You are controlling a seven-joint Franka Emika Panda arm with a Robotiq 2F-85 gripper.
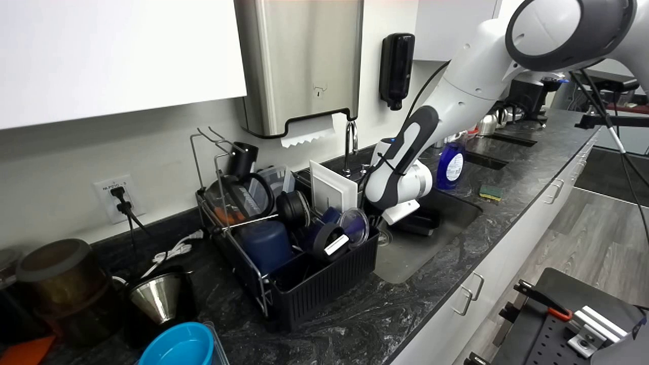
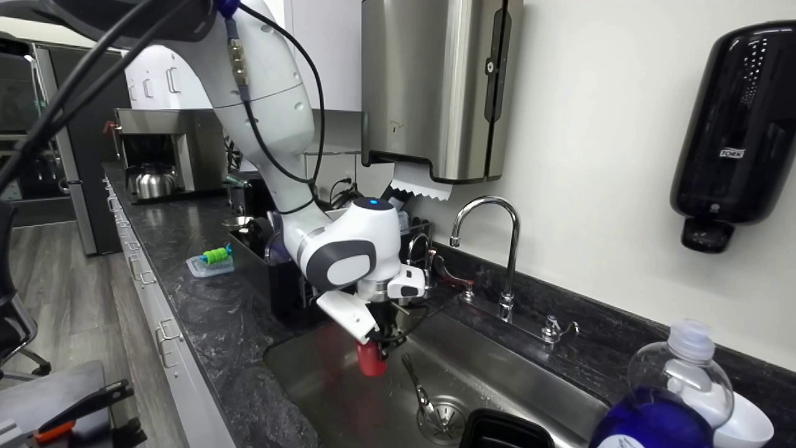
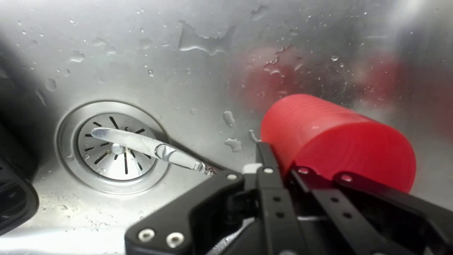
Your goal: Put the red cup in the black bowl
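The red cup point(image 3: 318, 124) is tilted, its open end toward the wrist camera. My gripper point(image 3: 281, 164) is shut on the cup's wall, one finger outside and the other at the open end, tinted red. In an exterior view the cup point(image 2: 371, 359) hangs under my gripper point(image 2: 387, 342), inside the sink. I cannot tell whether it touches the sink floor. The black bowl point(image 2: 507, 428) stands in the sink beyond the drain. It also shows in an exterior view point(image 1: 418, 221) and at the left edge of the wrist view point(image 3: 12, 198). The cup is hidden in an exterior view behind the rack.
A knife point(image 3: 141, 143) lies across the sink drain point(image 3: 116, 166). A faucet point(image 2: 510, 249) rises behind the sink. A full black dish rack point(image 1: 324, 284) stands beside it. A blue soap bottle point(image 2: 659, 410) and a white bowl point(image 2: 749, 423) stand at the sink's other end.
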